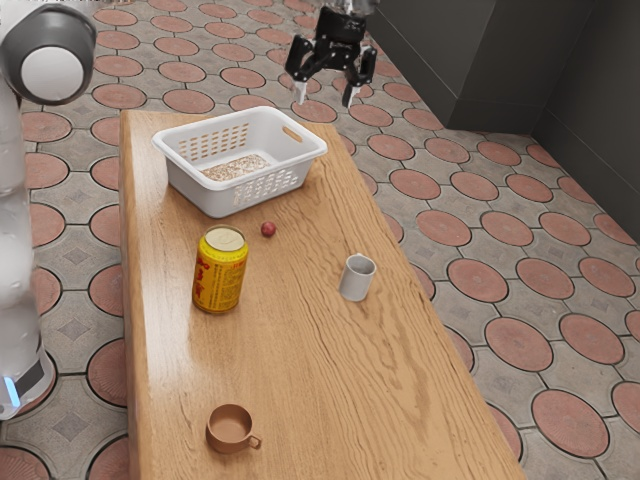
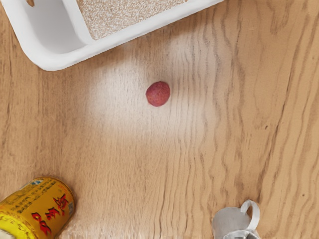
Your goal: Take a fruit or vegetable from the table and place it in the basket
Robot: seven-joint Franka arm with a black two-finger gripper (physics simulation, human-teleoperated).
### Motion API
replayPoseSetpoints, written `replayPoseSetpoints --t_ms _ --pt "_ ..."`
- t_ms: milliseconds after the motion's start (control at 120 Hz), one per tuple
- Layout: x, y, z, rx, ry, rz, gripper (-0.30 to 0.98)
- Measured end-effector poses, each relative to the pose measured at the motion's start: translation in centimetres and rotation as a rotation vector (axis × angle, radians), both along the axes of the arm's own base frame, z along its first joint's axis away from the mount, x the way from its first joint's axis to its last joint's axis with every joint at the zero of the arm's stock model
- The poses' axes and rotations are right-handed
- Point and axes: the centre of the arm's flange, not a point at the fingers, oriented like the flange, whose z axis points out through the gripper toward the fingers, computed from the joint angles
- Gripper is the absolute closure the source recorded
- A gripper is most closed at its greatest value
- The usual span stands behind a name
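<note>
Wooden table (image 1: 300,360) beneath downturned end effector (image 1: 325,95)

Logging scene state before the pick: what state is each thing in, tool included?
Tool: open, raised, nothing between the fingers.
Red fruit: loose on the table, outside the basket.
White basket: upright, open-topped, no fruit seen inside.
Yellow can: upright.
Light grey mug: upright, contents can't be told.
Brown cup: upright, looks empty.
</note>
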Motion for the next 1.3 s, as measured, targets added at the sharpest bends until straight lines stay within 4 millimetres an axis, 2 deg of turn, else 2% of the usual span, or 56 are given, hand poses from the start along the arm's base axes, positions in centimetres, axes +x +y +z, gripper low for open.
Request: replayPoseSetpoints --t_ms 133,267,367,417,450,500,517,567,583,617,675,817,933,1017,1067,1133,1208,1300 --pt "0.6 -7.6 -0.4 0.059 0.045 0.04 0.0" --pt "-1.7 -15.8 1.8 0.061 0.018 0.023 0.0" --pt "-0.2 -19.6 -1.0 0.066 0.083 0.03 0.0" --pt "0.5 -20.6 -2.3 0.068 0.111 0.046 0.0" --pt "0.5 -20.1 -2.5 0.064 0.117 0.075 0.0" --pt "-2.1 -17.6 -3.7 0.043 0.139 0.127 0.0" --pt "-2.9 -15.9 -4.0 0.032 0.141 0.161 0.0" --pt "-5.8 -7.4 -5.2 -0.007 0.133 0.344 0.0" --pt "-6.9 -5.9 -5.8 -0.017 0.127 0.381 0.0" --pt "-8.4 -4.5 -6.8 -0.029 0.111 0.426 0.0" --pt "-9.0 -3.6 -7.7 -0.04 0.075 0.467 0.0" --pt "-7.6 -2.5 -10.3 -0.042 0.034 0.509 0.0" --pt "-6.9 -3.1 -10.8 -0.046 -0.009 0.426 0.0" --pt "-6.6 -2.2 -11.9 -0.04 -0.018 0.351 0.0" --pt "-6.0 -0.8 -13.4 -0.033 -0.001 0.332 0.0" --pt "-5.8 0.8 -16.8 -0.037 0.035 0.309 0.0" --pt "-5.9 1.2 -19.1 -0.043 0.039 0.262 0.0" --pt "-6.3 1.5 -20.8 -0.057 0.021 0.212 0.0"
